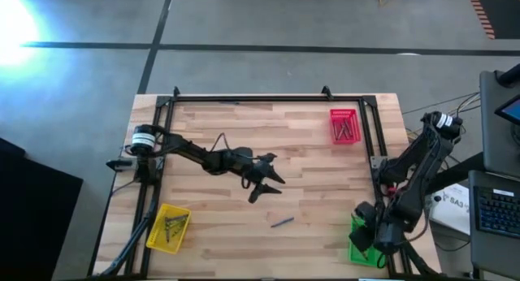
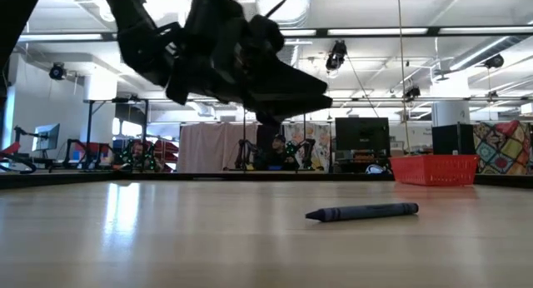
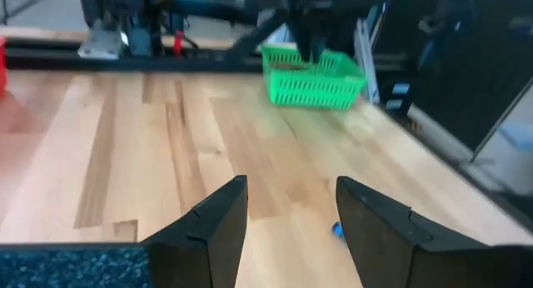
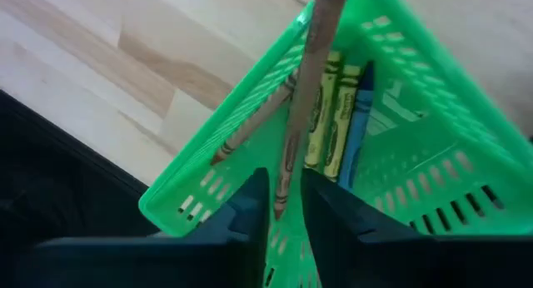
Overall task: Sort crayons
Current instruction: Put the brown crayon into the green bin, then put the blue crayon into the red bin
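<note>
Green tray (image 4: pixel 250 138), brown crayon (image 4: pixel 301 113) between right end effector (image 4: pixel 283 206) fingers, label unreadable

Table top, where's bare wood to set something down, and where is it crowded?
Bare wood runs between the yellow tray and the blue crayon, and along the far edge left of the red tray. It is crowded at the green tray, under the right end effector.

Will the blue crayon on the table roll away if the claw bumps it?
Probably, a little. The blue crayon looks round and lies flat on smooth wood, so a sideways bump may roll it. It looks thin and stiff, likely light. The open left claw hovers above the table nearby.
</note>
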Controlling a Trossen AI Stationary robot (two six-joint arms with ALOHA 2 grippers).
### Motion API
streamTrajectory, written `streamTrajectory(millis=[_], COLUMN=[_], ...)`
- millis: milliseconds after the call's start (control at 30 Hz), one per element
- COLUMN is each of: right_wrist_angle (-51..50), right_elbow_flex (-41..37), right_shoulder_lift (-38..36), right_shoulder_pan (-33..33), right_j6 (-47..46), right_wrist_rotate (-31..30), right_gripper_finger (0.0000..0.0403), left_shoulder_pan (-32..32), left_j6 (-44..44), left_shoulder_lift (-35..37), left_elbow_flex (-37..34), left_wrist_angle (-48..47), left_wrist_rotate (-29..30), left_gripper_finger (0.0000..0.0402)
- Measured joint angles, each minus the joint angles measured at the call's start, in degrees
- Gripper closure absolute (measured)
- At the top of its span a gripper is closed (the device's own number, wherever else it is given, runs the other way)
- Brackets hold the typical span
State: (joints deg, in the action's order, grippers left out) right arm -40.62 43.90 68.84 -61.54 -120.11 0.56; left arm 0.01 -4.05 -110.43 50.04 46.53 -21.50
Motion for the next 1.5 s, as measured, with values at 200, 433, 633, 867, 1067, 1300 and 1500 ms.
streamTrajectory(millis=[200, 433, 633, 867, 1067, 1300, 1500], right_wrist_angle=[-0.14, -11.7, -35.97, -48.39, -26.81, 10.15, 21.03], right_elbow_flex=[2.75, 8.88, 18.83, 23.9, 20.68, 15.47, 12.57], right_shoulder_lift=[4.28, 9.39, 15.59, 22.65, 24.37, 22.09, 22.05], right_shoulder_pan=[-0.35, -0.35, 1.65, 10.93, 23.86, 30.53, 34.4], right_j6=[0.17, 0.53, -3.45, -1.27, 27.01, 64.36, 78.13], right_wrist_rotate=[-0.11, -5.24, -25.54, -61.15, -57.26, -45.85, -36.31], right_gripper_finger=[0.0284, 0.0238, 0.0237, 0.0256, 0.0271, 0.0273, 0.0273], left_shoulder_pan=[-0.02, 0.66, 1.57, 2.46, 2.65, 3.49, 5.54], left_j6=[1.81, 0.11, -0.97, -2.27, -5.11, -4.89, -4.84], left_shoulder_lift=[-1.66, -1.62, -1.6, -1.49, -1.18, -0.61, 3.63], left_elbow_flex=[6.61, 6.89, 6.52, 6.49, 6.45, 5.22, 1.61], left_wrist_angle=[-9.02, -8.06, -8.09, -7.13, -5.1, -5.56, -5.35], left_wrist_rotate=[-0.02, 1.49, 2.58, 3.13, 2.61, 1.38, 1.42], left_gripper_finger=[0.0233, 0.0233, 0.0233, 0.0233, 0.0233, 0.0233, 0.0233])
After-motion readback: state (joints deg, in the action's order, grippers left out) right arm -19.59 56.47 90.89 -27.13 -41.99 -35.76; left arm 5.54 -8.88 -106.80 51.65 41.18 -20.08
